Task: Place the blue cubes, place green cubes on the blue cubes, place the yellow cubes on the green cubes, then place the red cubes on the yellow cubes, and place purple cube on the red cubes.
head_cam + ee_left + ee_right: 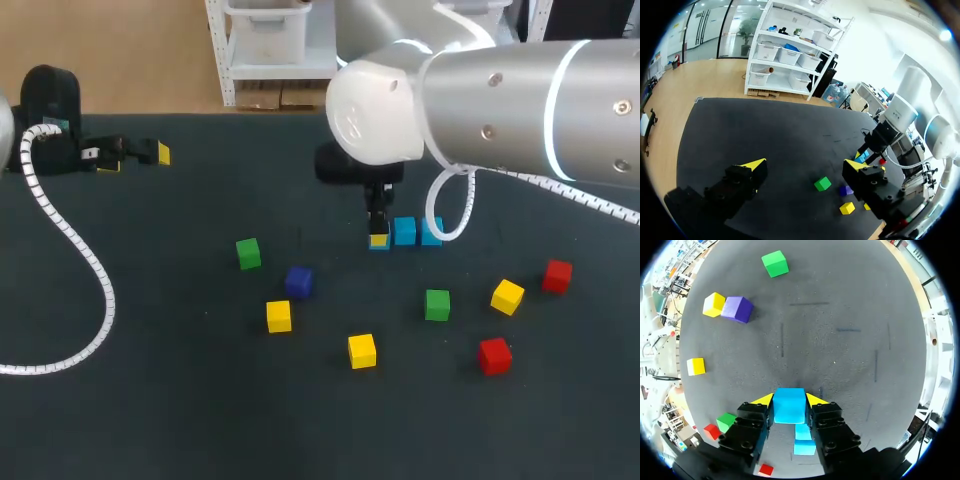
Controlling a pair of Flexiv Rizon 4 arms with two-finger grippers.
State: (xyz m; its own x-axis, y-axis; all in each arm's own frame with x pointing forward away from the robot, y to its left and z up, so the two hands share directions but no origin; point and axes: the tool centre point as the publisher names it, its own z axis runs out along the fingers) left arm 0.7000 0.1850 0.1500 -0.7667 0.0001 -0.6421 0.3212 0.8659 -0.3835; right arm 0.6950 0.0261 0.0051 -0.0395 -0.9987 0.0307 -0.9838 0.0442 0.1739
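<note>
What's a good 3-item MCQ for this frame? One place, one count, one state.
1. The purple plastic cube sits:
A) atop a blue cube
B) loose on the black table, near a yellow plastic cube
C) atop a red cube

2. Yellow plastic cubes on the table:
A) two
B) three
C) five

3. The right jaws are:
A) open and empty
B) shut on a red cube
C) shut on a light blue plastic cube

Key:
1 B: it lies on the table with nothing under it.
2 B: the head view shows three.
3 C: in the right wrist view, both jaws touch its sides.
</note>
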